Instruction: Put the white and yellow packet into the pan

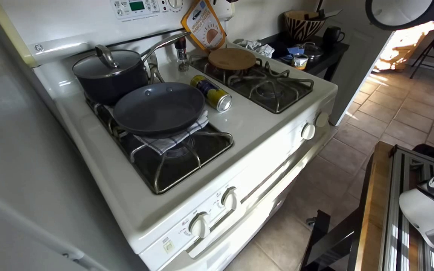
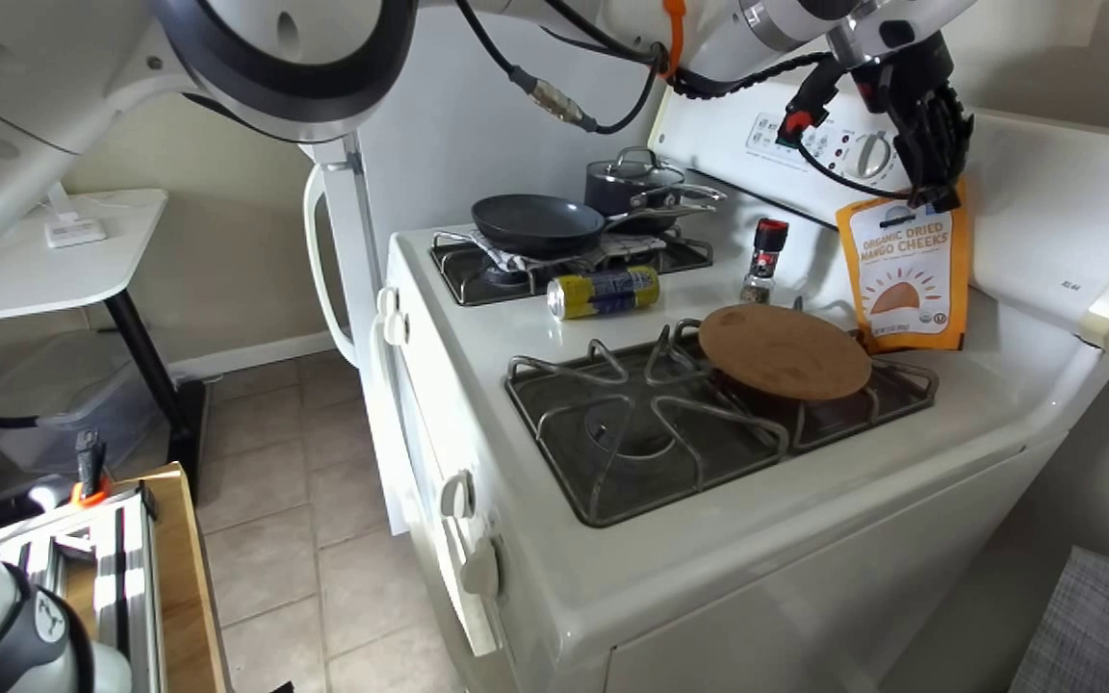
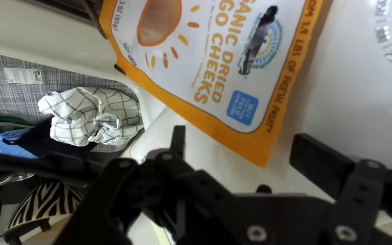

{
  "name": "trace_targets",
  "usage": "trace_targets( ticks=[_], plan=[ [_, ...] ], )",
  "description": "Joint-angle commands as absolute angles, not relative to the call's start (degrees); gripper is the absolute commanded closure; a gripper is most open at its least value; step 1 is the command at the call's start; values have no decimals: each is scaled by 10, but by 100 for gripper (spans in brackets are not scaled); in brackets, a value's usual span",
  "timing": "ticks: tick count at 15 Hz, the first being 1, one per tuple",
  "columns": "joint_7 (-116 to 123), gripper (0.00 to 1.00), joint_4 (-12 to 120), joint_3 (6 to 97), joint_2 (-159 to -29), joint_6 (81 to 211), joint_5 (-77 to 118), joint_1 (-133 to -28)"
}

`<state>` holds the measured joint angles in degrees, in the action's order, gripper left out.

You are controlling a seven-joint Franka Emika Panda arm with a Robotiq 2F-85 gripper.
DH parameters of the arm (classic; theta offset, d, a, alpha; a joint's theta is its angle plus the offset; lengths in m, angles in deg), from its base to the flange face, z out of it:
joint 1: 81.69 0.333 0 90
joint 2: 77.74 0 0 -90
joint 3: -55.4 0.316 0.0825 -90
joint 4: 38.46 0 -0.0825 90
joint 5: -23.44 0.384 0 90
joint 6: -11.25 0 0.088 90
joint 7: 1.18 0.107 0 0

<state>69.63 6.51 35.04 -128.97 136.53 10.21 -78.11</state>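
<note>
gripper: jaws spread wide; contact cannot be told
mango cheeks pouch: on end, tilted back against the white back panel; one top corner shows between the jaws in the wrist view
tan round dish: on the burner grate, just in front of the pouch
spice grinder: upright, near the dish
yellow can: lying on its side on the white stovetop
frying pan: over a checked cloth, well apart from the pouch
lidded saucepan: just beside the pan
</note>
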Motion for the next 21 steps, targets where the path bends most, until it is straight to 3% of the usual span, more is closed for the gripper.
trace_targets(
  ticks=[1, 5, 7, 15, 21],
  plan=[
    [733, 54, 42, 347, -1307, 1358, 110, -782],
    [729, 88, 63, 347, -1291, 1332, 108, -779],
    [728, 99, 70, 349, -1288, 1307, 110, -779],
    [692, 100, 94, 360, -1241, 1290, 109, -772],
    [528, 100, 182, 400, -1121, 1313, 111, -767]
  ],
)
